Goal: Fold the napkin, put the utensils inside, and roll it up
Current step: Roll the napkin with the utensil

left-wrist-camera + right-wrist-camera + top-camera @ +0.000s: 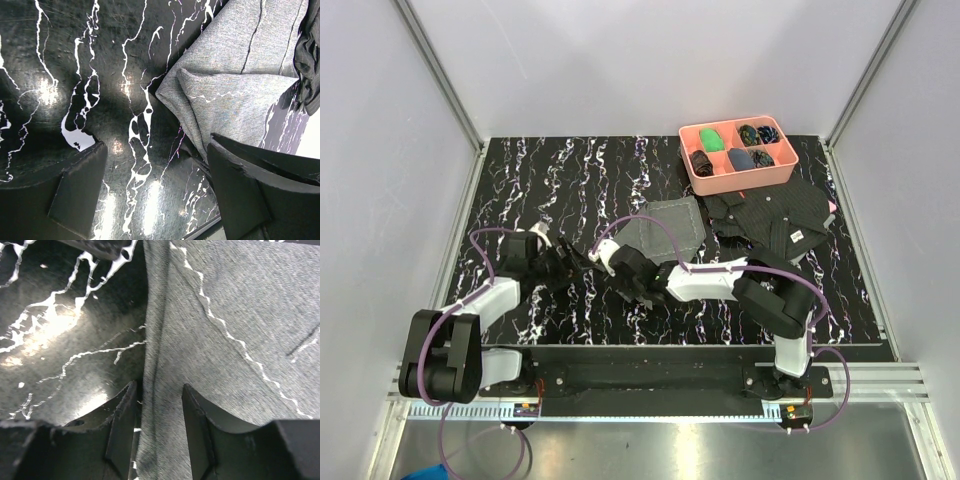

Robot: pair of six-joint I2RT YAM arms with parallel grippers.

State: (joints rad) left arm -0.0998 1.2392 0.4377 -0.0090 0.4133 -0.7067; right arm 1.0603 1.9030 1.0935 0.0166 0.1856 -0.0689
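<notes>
large grey woven napkin (675, 228) partly folded on black white-veined marble top (540, 180), right gripper (159, 390) jaws straddling its edge, left gripper (156, 142) spread wide, empty, just beside its corner

We see both arms reaching into frame centre. Left gripper (156, 142) wide open. Right gripper (159, 385) jaws half closed, low.
</notes>
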